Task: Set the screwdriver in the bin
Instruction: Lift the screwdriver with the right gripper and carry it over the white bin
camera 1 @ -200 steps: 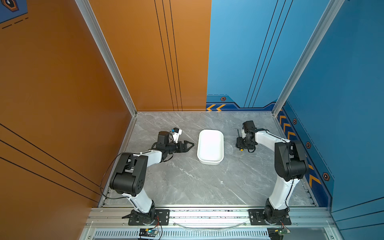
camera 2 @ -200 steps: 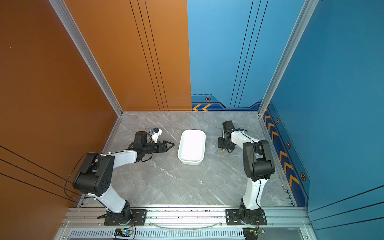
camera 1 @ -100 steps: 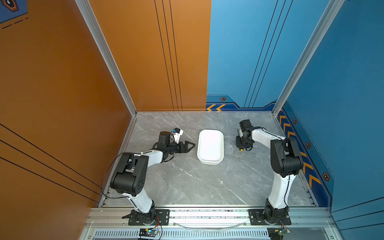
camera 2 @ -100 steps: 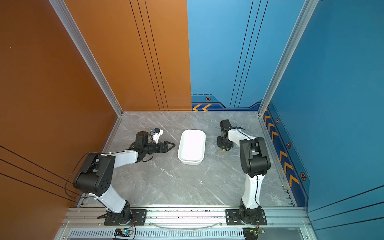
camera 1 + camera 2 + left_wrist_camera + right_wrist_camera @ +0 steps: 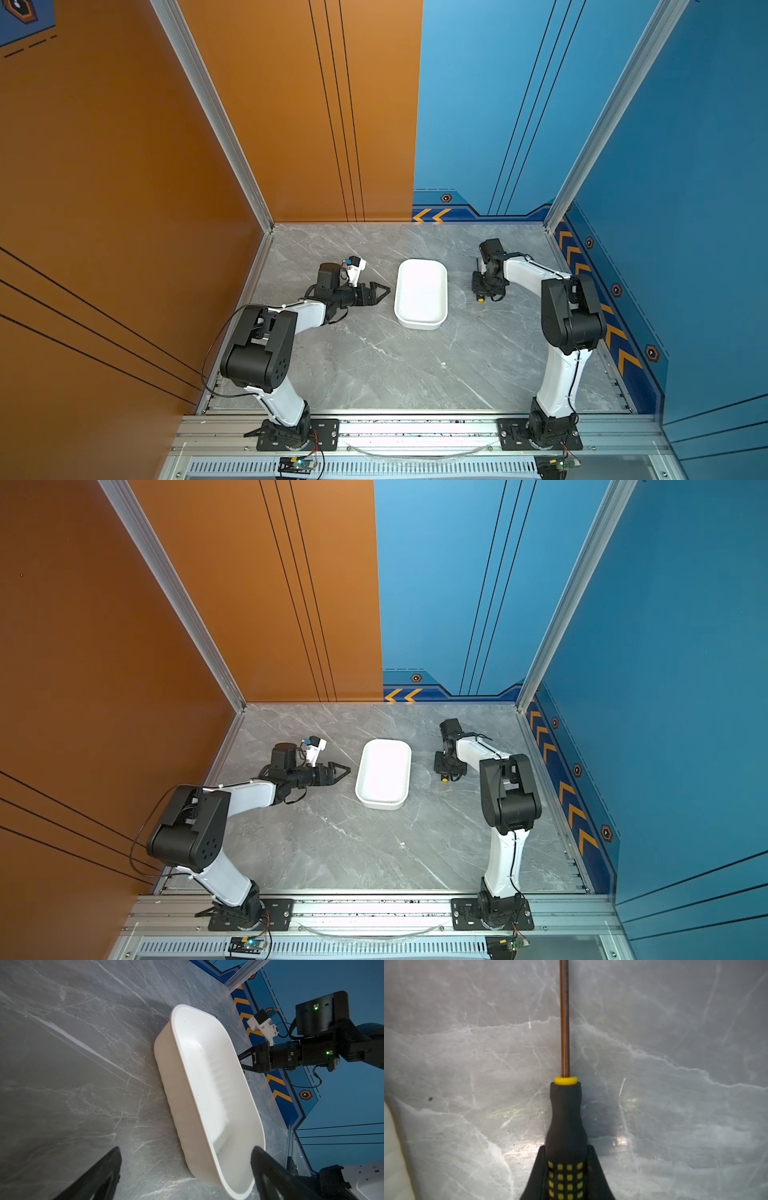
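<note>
Since a second ago the right gripper (image 5: 566, 1154) has drawn its jaws in, now clamped on the screwdriver (image 5: 565, 1109) handle, screwdriver still on the table (image 5: 374, 365) just right of the bin (image 5: 420, 325), left gripper (image 5: 384, 289) unmoved, jaws spread wide

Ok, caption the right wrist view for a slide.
Right end effector shut on the screwdriver handle, shaft extending ahead over the grey marble table.
</note>
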Controlling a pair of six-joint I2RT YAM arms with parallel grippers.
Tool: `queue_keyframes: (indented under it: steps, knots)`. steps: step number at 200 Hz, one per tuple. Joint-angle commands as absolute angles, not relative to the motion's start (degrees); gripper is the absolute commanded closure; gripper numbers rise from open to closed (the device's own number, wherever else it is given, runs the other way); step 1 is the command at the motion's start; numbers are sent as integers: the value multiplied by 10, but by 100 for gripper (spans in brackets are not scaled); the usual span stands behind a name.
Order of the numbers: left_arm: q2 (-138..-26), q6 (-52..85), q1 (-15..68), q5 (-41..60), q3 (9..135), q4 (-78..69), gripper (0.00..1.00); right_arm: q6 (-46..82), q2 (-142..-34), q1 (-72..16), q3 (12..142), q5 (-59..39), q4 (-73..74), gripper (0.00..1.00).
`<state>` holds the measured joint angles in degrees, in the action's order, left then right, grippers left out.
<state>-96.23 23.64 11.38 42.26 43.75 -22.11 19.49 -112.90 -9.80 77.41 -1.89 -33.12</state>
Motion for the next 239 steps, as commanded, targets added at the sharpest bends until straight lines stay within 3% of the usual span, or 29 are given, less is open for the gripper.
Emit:
queue_keyframes:
  steps: [1, 56, 92, 155, 239]
  knots:
    - [-950, 234, 112, 421, 432, -226, 2, 244, -1054, -112, 778, -29, -369, 100]
    - [-947, 232, 103, 432, 426, -226, 2, 336, -952, -195, 845, -15, -451, 100]
    - [-945, 231, 95, 433, 420, -226, 2, 432, -930, -302, 871, 84, -471, 100]
    - [-935, 231, 93, 440, 417, -226, 2, 542, -1053, -366, 940, 49, -516, 100]
    - [-944, 231, 93, 446, 415, -226, 2, 544, -1139, -387, 966, 33, -516, 100]
